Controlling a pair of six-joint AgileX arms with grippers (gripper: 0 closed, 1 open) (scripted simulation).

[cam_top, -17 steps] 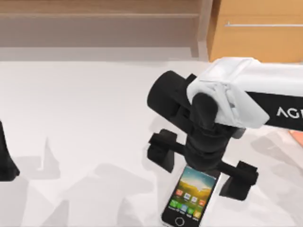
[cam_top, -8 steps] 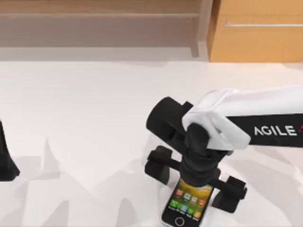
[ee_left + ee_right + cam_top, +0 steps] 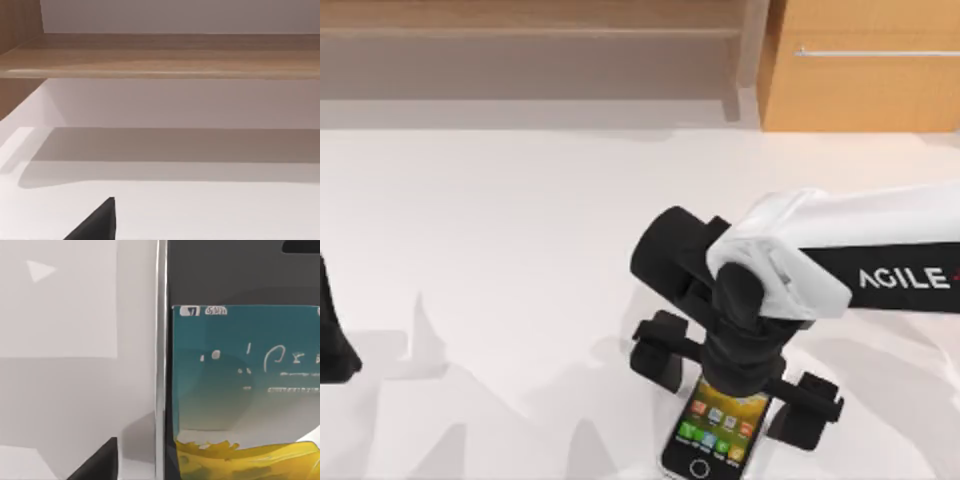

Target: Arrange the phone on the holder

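The phone [image 3: 713,428] lies flat on the white table [image 3: 500,230] near the front edge, screen up, with its home button toward the front. My right gripper [image 3: 733,380] hangs directly over the phone's far end, open, one finger on each side of the phone and not touching it. In the right wrist view the phone [image 3: 240,390] is very close, its silver rim beside a dark fingertip [image 3: 97,462]. My left arm [image 3: 332,340] is parked at the table's left edge. The holder is out of view.
A wooden shelf [image 3: 530,30] runs along the back, and a wooden cabinet [image 3: 860,80] stands at the back right. The left wrist view looks across bare table toward the shelf [image 3: 160,55].
My right arm has come down and forward over the phone, now covering more of its far end. It has barely moved in the last half second.
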